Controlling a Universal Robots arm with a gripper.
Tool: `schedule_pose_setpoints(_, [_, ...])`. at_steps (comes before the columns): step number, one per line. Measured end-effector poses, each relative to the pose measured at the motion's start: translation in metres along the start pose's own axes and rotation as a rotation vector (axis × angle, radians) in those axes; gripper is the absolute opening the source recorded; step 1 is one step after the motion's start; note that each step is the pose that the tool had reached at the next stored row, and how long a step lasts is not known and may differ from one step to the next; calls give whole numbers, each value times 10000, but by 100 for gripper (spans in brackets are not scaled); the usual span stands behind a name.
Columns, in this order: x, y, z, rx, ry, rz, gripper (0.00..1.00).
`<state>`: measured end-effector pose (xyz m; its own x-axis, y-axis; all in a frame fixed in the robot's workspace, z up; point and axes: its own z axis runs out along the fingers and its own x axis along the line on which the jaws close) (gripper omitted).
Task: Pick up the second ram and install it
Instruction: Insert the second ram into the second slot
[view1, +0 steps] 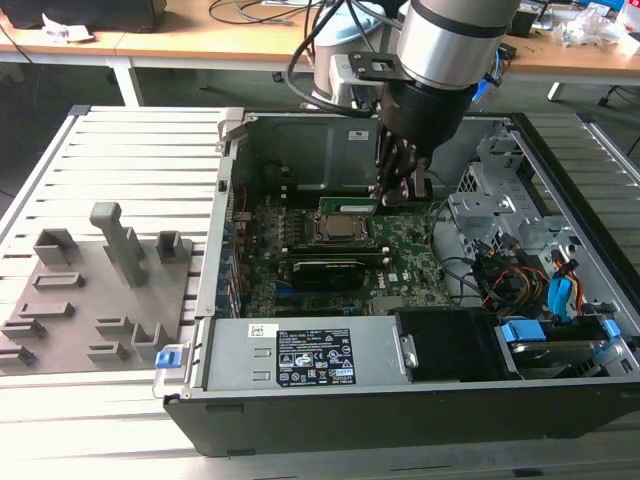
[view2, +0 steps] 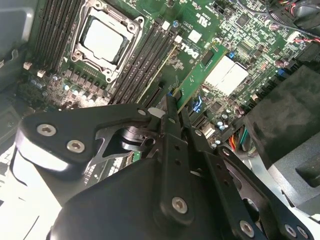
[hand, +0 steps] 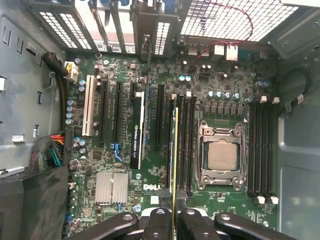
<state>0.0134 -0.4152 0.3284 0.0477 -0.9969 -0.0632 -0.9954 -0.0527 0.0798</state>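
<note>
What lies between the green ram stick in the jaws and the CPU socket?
In the first wrist view, empty black memory slots run between the second ram and the CPU socket.

One end of the second ram (hand: 175, 150) hidden inside the edge-cropped claw (hand: 174, 212)
</note>
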Motion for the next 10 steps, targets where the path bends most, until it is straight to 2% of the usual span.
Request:
schedule_pose_setpoints(3, [5, -6, 78, 0, 0, 0, 14])
schedule_pose_setpoints(10, [10, -15, 188, 1, 0, 0, 14])
